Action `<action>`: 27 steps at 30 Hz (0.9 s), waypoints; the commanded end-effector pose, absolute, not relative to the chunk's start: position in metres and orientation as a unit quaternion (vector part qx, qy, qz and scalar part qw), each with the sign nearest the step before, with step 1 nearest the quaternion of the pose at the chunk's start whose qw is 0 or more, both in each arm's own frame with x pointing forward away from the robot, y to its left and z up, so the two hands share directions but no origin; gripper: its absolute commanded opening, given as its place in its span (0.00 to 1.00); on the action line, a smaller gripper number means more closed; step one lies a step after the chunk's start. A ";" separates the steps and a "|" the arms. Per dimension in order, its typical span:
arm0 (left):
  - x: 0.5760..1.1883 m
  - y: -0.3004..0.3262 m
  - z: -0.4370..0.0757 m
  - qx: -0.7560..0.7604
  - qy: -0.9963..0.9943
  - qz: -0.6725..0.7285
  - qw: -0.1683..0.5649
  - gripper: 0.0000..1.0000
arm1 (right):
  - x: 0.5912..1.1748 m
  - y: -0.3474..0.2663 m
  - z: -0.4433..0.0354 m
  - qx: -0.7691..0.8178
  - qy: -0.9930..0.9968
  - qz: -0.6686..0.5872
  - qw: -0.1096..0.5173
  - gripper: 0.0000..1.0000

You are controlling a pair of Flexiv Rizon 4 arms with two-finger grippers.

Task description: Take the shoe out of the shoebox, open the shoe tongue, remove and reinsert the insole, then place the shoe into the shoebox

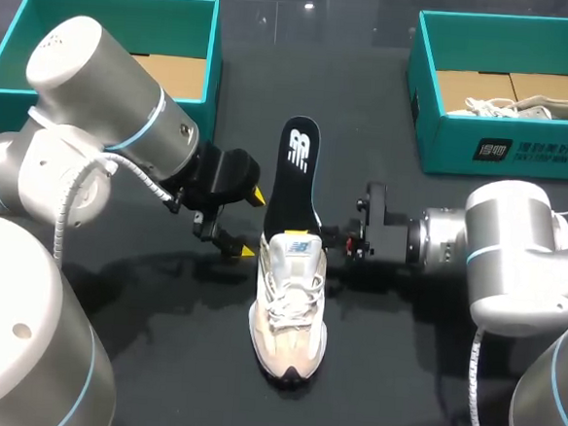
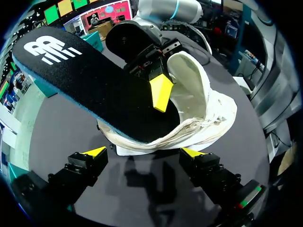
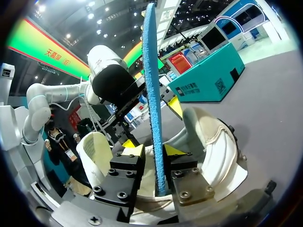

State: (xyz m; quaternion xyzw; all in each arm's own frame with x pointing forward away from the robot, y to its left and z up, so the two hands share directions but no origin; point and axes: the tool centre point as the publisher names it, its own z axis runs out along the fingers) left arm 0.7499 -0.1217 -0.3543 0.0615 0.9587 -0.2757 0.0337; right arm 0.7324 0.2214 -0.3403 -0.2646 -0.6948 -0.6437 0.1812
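Note:
A white and beige shoe (image 1: pixel 290 311) lies mid-table, toe toward me. A black insole (image 1: pixel 296 175) with a white logo sticks out of its heel opening and slants away from me. My right gripper (image 1: pixel 339 238) is at the shoe's right side by the collar. In the right wrist view the insole (image 3: pixel 152 71) stands edge-on between its fingers (image 3: pixel 154 150), with a slim gap on one side, so it is open. My left gripper (image 1: pixel 252 224) stands wide open just left of the heel. Its fingers (image 2: pixel 144 153) are short of the shoe (image 2: pixel 208 109) and left of the insole (image 2: pixel 94 75).
A teal shoebox (image 1: pixel 113 6) with a cardboard liner stands at the back left. A second teal shoebox (image 1: pixel 503 150) at the back right holds another pale shoe (image 1: pixel 526 103). The dark table in front of the shoe is bare.

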 end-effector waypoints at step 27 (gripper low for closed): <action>0.750 -0.122 -0.355 0.062 0.959 -0.275 0.034 1.00 | 0.747 0.224 -0.315 -0.227 -0.723 -0.631 0.166 0.25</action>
